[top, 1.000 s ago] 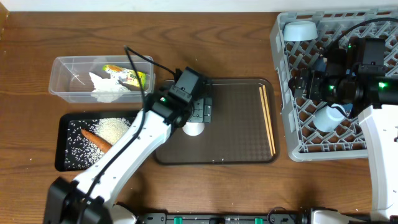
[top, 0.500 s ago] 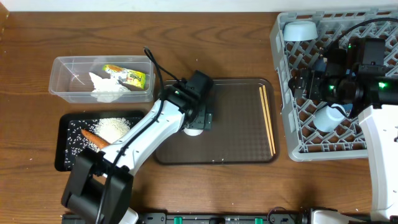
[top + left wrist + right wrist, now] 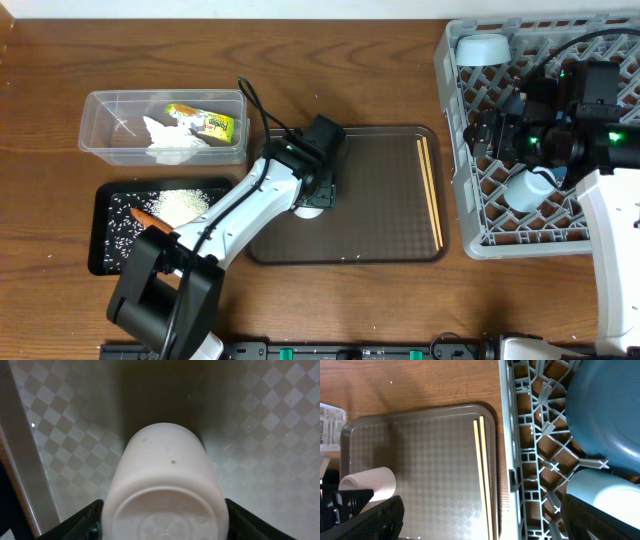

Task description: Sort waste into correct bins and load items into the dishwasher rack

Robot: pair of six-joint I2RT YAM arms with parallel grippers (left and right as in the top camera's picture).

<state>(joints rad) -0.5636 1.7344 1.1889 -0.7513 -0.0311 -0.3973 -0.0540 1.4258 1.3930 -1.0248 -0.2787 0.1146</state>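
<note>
White cylindrical cup [image 3: 165, 475] stood upside down on brown plastic tray [image 3: 260, 435], base toward the wrist, long axis pointing away. Left pincer [image 3: 163, 512] stood partly open, fingers [image 3: 87, 520] flanking the base. Could not tell whether it gripped.

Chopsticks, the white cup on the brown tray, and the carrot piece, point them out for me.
chopsticks [image 3: 430, 192], overhead view, middle of the pair.
white cup [image 3: 167, 467], left wrist view, its side wall.
carrot piece [image 3: 143, 216], overhead view, its visible end.

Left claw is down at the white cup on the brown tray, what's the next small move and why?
Probably close the left claw fully on the white cup before lifting. The cup stands upside down on the brown tray, with the fingers flanking it, but a firm grip isn't evident yet.
</note>
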